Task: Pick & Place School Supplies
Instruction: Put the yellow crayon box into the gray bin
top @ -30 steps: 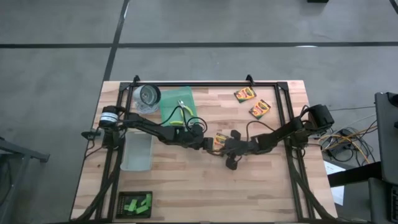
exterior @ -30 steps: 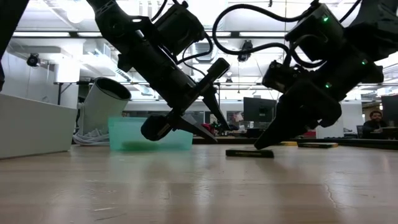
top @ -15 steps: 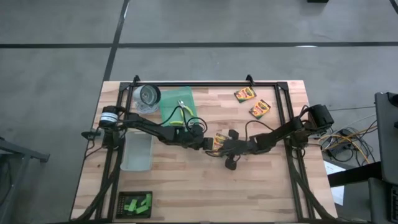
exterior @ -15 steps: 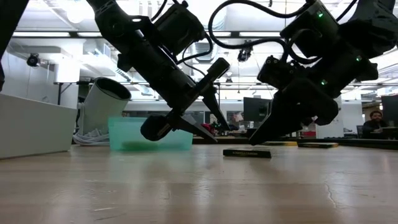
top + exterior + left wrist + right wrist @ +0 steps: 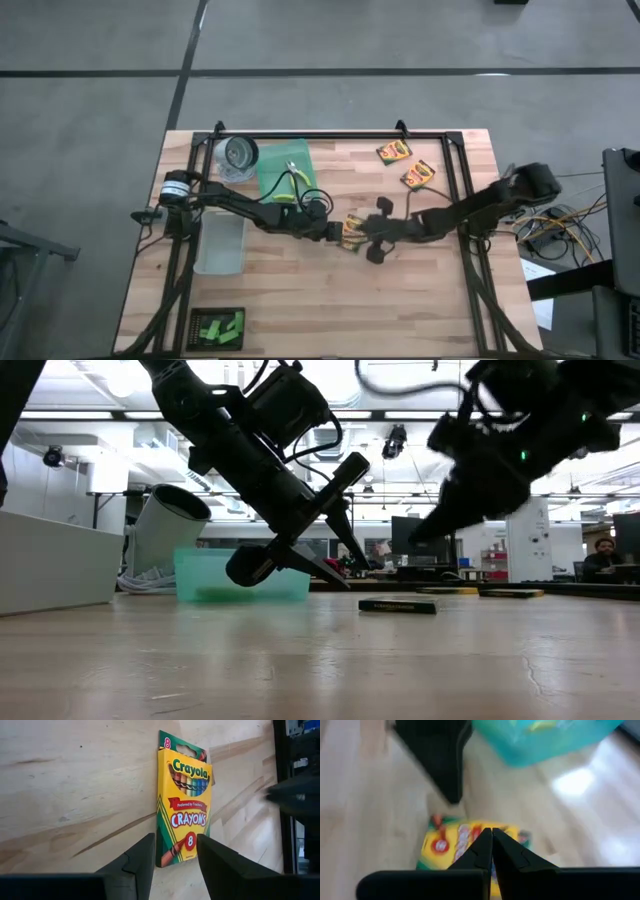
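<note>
- Centrally, crayon box [image 5: 351, 229] flat on counter [image 5: 300, 290], just ahead of left gripper [image 5: 335, 230]
- left gripper part open, empty
- right gripper [image 5: 366, 236] closed, empty, above box

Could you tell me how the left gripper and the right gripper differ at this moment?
The left gripper has open fingers; the right gripper is shut. The left sits low beside the crayon box; the right hangs raised above it. Both hold nothing and point at that box.
</note>
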Robot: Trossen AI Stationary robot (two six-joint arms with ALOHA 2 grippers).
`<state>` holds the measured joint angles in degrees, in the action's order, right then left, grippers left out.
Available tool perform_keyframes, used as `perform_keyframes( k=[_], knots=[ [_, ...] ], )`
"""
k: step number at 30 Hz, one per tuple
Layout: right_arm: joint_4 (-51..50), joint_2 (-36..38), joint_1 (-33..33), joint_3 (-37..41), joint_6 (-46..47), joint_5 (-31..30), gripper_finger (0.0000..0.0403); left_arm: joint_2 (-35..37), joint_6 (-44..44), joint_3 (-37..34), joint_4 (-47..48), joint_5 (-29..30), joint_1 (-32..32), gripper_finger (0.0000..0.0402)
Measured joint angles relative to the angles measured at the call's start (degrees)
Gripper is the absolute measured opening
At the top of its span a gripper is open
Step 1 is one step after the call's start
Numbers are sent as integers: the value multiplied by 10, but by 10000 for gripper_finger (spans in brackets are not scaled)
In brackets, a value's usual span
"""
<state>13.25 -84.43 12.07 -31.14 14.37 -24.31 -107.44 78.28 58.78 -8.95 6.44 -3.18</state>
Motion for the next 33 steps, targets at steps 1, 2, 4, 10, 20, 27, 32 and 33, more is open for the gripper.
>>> perform_keyframes(
  k=[1, 2, 4, 10, 20, 27, 32, 33],
  knots=[
    [2, 17, -2, 6, -4, -2, 8, 0, 0, 0, 0, 0, 0, 149],
    [1, 32, -2, 15, -14, -1, 8, 0, 0, 0, 0, 0, 0, 149],
    [-2, 53, -1, 33, -26, 4, 8, 0, 0, 0, 0, 0, 0, 149],
    [-29, 69, -1, 100, 64, 4, 8, 0, 0, 0, -1, 0, 0, 149],
    [58, 42, -1, 115, 91, 3, 8, 0, 1, 0, 2, 11, 1, 149],
    [61, -38, -1, 77, 92, 23, 8, 0, 2, 0, 4, 12, 1, 149],
    [62, -68, 0, 56, 91, 23, 8, 0, 2, 0, 10, 11, 1, 149],
    [64, -71, -1, 53, 90, 23, 8, 0, 2, 0, 10, 11, 1, 149]
  ],
)
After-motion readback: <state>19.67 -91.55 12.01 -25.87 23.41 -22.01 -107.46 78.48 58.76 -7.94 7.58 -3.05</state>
